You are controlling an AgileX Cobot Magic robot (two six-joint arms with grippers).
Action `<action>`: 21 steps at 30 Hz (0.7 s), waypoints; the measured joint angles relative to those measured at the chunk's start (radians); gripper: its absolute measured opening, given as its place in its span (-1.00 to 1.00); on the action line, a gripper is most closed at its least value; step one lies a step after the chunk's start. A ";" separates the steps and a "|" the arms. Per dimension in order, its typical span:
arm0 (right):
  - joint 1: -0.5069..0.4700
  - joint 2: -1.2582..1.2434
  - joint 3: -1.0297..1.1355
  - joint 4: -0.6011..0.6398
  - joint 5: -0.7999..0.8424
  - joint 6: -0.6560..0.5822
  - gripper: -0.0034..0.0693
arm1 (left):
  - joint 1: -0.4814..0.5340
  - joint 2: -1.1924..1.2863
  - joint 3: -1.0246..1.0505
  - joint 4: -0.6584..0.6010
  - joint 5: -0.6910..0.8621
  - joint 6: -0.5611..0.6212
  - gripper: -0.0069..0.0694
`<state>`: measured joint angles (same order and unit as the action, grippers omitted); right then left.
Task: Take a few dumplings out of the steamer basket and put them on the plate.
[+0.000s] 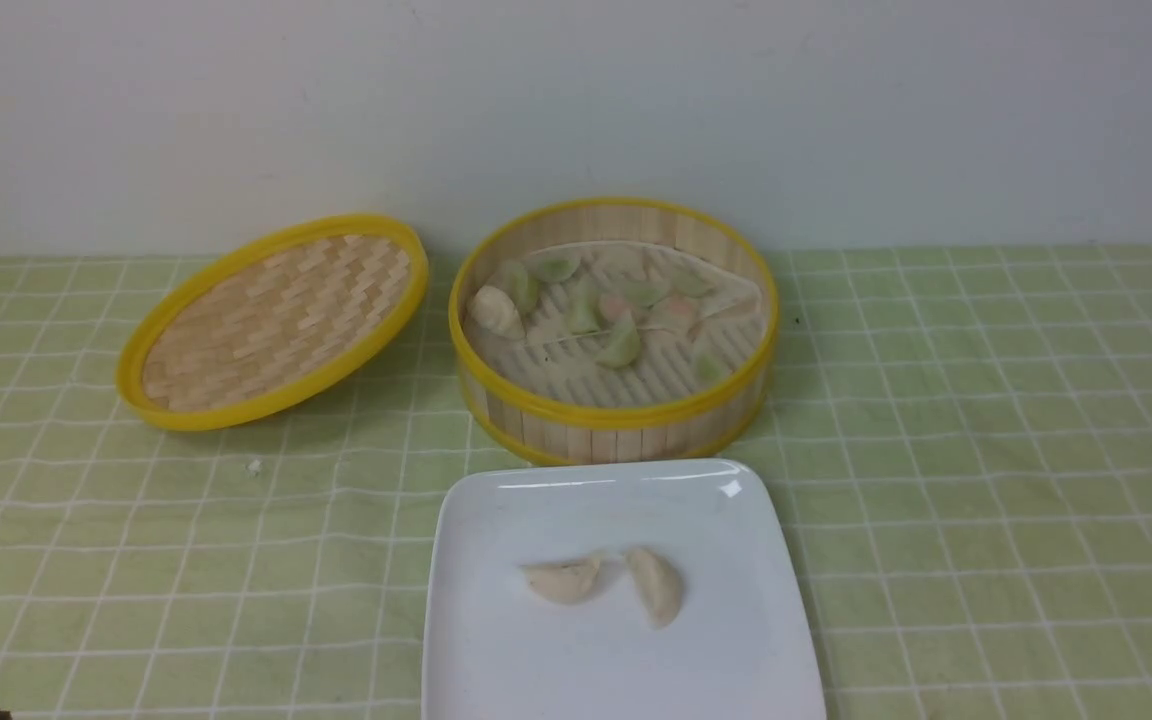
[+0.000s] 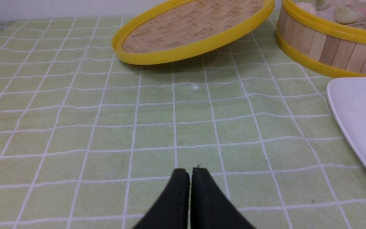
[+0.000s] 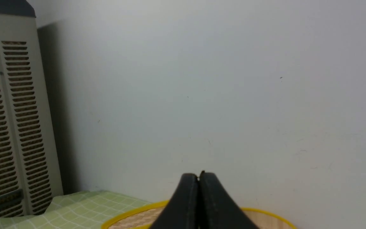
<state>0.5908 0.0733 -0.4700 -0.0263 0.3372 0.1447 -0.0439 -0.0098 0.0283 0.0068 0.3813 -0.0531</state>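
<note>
Two dumplings (image 1: 604, 582) lie on the plate (image 1: 496, 660) just in front of the steamer basket (image 1: 614, 415), while the left hand (image 2: 190, 171) and right hand (image 3: 199, 175) are both pressed together, empty.

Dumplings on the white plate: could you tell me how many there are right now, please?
2. One dumpling lies left of the middle of the plate; the other dumpling lies just to its right, their tips nearly meeting. None looks hidden; more remain in the steamer basket.

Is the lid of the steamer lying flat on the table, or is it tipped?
Tipped. The woven lid leans with its inside up; its edge nearer the steamer basket is raised, with shadow beneath, while its opposite edge rests on the tablecloth.
</note>
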 joint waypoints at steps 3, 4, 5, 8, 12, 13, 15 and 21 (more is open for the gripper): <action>-0.050 -0.017 0.032 -0.024 -0.001 -0.007 -0.94 | 0.000 0.000 0.000 0.000 0.001 0.000 -0.83; -0.090 -0.019 0.044 -0.029 -0.001 -0.009 -0.94 | 0.000 0.000 0.000 0.000 0.001 0.000 -0.83; -0.136 -0.020 0.063 -0.033 -0.001 -0.009 -0.94 | 0.000 0.000 0.000 0.000 0.001 0.000 -0.83; -0.264 -0.021 0.123 -0.042 -0.001 -0.009 -0.94 | 0.000 0.000 0.000 -0.001 0.001 0.000 -0.83; -0.415 -0.026 0.239 -0.048 0.001 -0.009 -0.94 | 0.000 0.000 0.000 -0.001 0.001 0.000 -0.83; -0.431 -0.031 0.264 -0.048 0.001 -0.009 -0.94 | 0.000 0.000 0.000 -0.001 0.001 0.000 -0.83; -0.468 -0.049 0.325 -0.049 0.002 -0.009 -0.94 | 0.000 0.000 0.000 -0.001 0.001 0.000 -0.83; -0.502 -0.083 0.494 -0.083 0.030 -0.009 -0.94 | 0.000 0.000 0.000 -0.001 0.002 0.000 -0.83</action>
<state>0.0891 -0.0098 0.0243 -0.1096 0.3672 0.1361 -0.0439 -0.0098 0.0283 0.0059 0.3834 -0.0531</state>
